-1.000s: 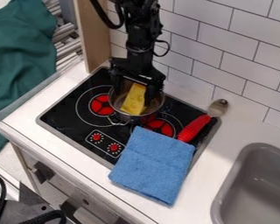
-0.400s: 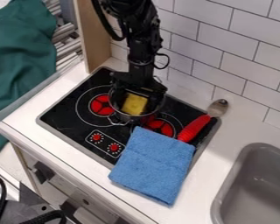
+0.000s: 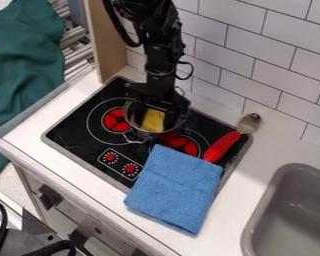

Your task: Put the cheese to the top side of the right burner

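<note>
The black gripper [image 3: 154, 114] hangs down into the metal pot [image 3: 133, 123], its fingers close against both sides of the yellow cheese [image 3: 152, 121]. The cheese is inside the pot, its upper part hidden under the gripper. The pot stands toward the back of the black stove, between the left burner [image 3: 115, 120] and the right burner [image 3: 183, 145]. Part of the right burner is covered by the blue cloth.
A blue cloth [image 3: 174, 189] lies over the stove's right front. Behind it a spoon with a red handle [image 3: 222, 146] rests across the stove's right edge. The grey sink [image 3: 289, 220] is at the lower right, and a tiled wall [image 3: 256, 55] rises behind.
The gripper has gone lower into the pot, and its fingers have come closer together around the cheese. The cheese has shifted and tilted slightly. Pot, cloth and spoon have kept their places.
</note>
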`<state>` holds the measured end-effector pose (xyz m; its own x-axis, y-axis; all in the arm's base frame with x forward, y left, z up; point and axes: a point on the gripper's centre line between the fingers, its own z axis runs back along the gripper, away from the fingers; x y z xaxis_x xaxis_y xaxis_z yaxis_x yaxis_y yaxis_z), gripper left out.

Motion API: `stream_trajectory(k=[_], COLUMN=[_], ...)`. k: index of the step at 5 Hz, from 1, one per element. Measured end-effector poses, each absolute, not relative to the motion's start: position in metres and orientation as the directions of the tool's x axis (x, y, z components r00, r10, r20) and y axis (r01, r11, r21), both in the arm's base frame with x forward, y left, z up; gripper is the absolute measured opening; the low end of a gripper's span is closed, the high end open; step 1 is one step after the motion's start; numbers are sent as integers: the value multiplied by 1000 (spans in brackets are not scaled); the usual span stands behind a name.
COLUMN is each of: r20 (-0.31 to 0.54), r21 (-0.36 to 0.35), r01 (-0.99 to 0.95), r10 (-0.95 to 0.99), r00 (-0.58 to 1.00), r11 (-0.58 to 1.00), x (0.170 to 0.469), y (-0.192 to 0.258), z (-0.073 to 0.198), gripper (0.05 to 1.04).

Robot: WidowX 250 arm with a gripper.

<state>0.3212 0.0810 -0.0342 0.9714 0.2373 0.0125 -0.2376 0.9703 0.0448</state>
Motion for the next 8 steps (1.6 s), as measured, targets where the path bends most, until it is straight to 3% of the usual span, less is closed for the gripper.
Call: stream_trajectory(k=[2, 3, 4, 7, 8], r20=[143, 149, 152, 63, 44], r21=[93, 107, 103, 42, 45], r01=[-159, -115, -93, -105, -85], r10=[145, 98, 77, 102, 83], r00=[979, 984, 985, 993, 996], r11=[983, 988, 990, 994, 995], x=[326, 328, 333, 354, 357], y=[46, 21, 3, 2, 3], z=[19, 22, 22, -24, -29], gripper=[702, 702, 702, 702, 759])
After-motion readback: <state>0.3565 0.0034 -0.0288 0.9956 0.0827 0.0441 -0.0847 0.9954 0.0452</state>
